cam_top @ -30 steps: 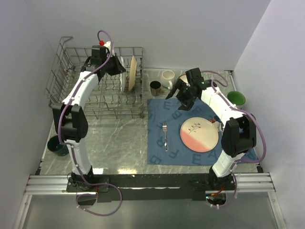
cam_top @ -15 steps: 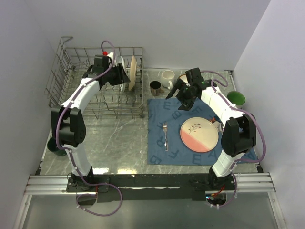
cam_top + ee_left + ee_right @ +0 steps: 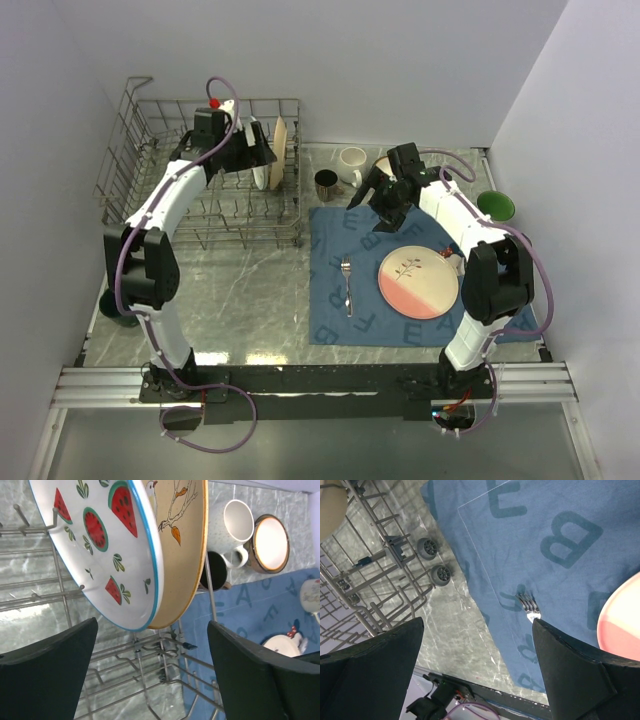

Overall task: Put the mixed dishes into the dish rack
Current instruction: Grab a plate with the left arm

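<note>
The left hand [image 3: 152, 625] gapes empty by the watermelon plate [image 3: 100, 545], seemingly slotted in the upper-left dish rack [image 3: 125, 150]; right hand [image 3: 477, 621] open, empty.

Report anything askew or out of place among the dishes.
The watermelon plate in the dish rack leans toward the tan plate beside it, and their lower rims seem to meet rather than standing apart. Nothing looks spilled or broken.

Red watermelons pattern the white plate [image 3: 100, 545], a bird the tan plate [image 3: 182, 550].
</note>
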